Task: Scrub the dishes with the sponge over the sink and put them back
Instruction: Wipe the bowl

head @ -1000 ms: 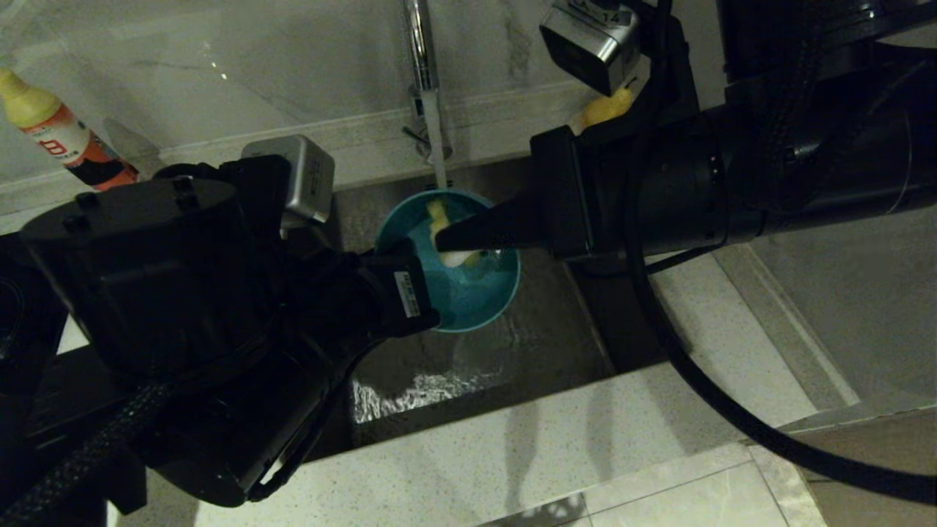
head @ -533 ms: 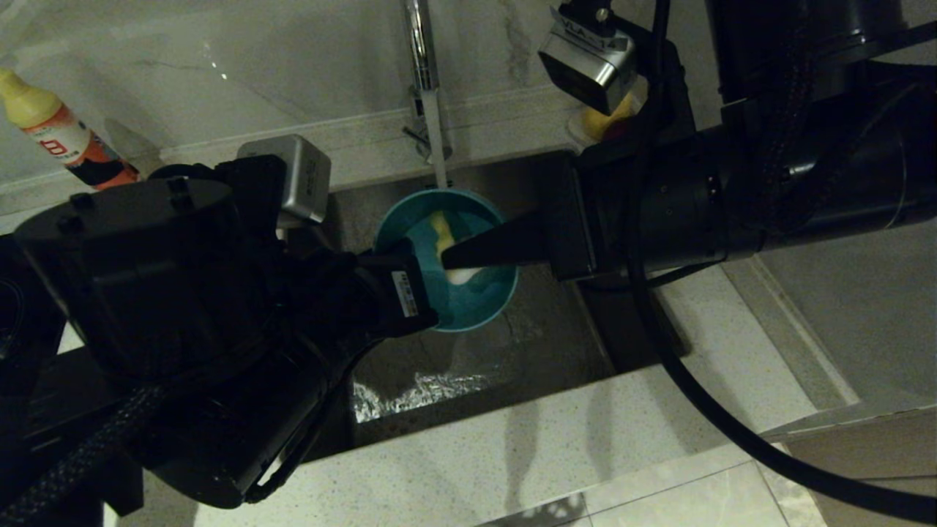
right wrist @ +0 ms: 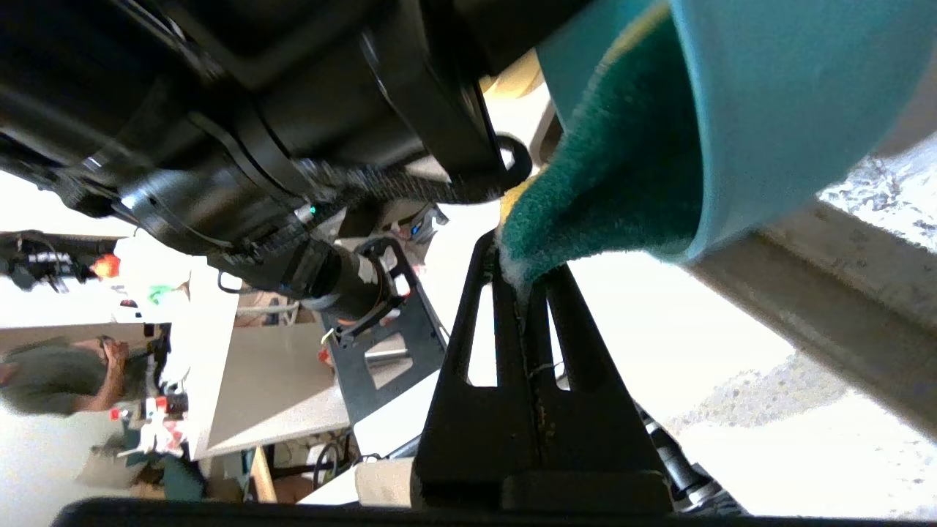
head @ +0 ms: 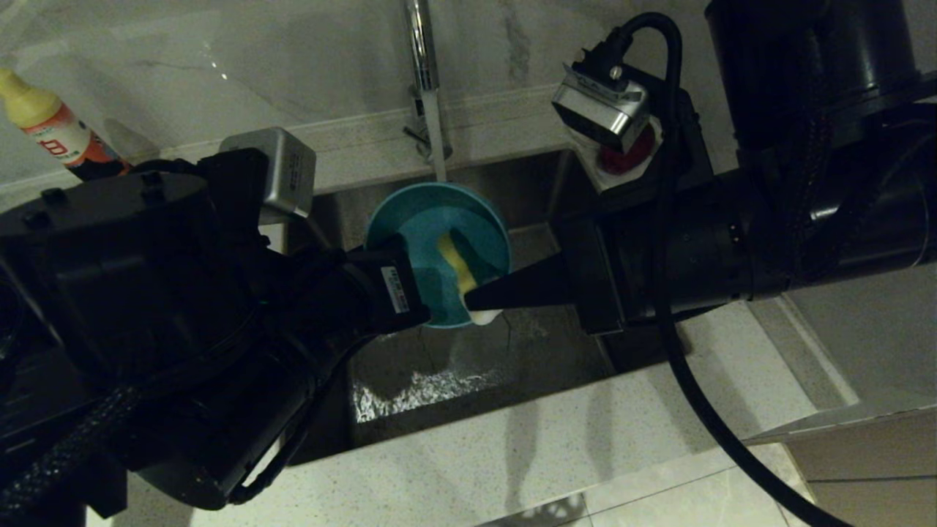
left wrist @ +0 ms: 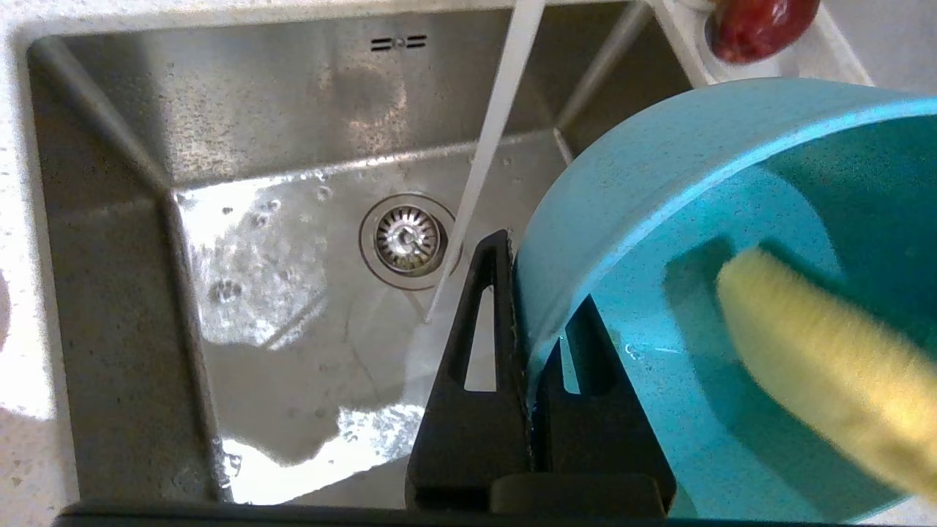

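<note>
Since the earlier frame, the right pincer [head: 472, 300] has drawn back toward the near rim of the light blue bowl [head: 432, 219], dragging the sponge [head: 457, 267] from the bowl's middle to its lower edge; the bowl itself has tipped slightly more toward the left arm. The right pincer is clenched on the sponge, whose green scouring face [right wrist: 622, 190] presses the bowl's inner wall while the yellow foam [left wrist: 827, 373] shows in the left wrist view. The left pincer [left wrist: 527, 322] is clenched on the bowl's rim, one finger outside, one inside, holding the bowl tilted above the sink [left wrist: 110, 183], beside the running stream from the tap [head: 421, 51]. A red fruit [left wrist: 758, 25] lies in a white dish at the sink's far corner; a bottle [head: 51, 124] stands on the counter [head: 556, 446].

Assessment: scrubbing of the blue bowl is in hand. Next move likely requires another stroke across the interior, keeping sponge contact without levering the bowl out of the rim grip.
</note>
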`<state>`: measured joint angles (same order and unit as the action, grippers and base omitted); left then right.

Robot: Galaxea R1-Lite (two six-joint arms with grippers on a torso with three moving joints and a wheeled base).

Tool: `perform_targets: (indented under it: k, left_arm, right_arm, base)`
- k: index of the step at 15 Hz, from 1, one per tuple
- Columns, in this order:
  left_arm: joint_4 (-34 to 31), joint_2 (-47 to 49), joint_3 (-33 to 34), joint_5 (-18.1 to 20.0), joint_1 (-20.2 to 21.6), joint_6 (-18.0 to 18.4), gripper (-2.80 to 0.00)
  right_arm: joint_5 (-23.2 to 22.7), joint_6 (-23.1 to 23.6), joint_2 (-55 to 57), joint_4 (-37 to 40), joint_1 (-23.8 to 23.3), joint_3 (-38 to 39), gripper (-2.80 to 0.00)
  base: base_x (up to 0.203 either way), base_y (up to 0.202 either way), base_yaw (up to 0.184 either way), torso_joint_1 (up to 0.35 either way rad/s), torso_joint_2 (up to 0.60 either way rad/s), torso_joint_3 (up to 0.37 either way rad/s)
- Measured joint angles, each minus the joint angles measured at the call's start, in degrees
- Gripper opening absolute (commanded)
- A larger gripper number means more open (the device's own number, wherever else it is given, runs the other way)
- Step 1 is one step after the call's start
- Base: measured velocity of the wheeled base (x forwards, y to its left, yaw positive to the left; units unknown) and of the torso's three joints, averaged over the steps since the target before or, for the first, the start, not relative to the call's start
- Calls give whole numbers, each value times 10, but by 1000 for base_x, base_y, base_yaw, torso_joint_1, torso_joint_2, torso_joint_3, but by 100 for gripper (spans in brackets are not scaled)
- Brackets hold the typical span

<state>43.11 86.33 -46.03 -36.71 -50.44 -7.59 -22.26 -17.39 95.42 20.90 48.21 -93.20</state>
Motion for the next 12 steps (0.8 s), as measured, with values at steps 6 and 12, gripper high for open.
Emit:
perform_targets:
  k: [6,12]
  left_arm:
    - [0,-2,-2,1,0,-1,-280]
    - [0,-2,-3,0,3,0,-280]
  right_arm:
    - [-1,1,21,-7,27,0,-280]
    - [0,-1,25,-7,26,-2,-280]
  base:
    - [0,0,0,0,0,0]
    - [0,0,0,0,0,0]
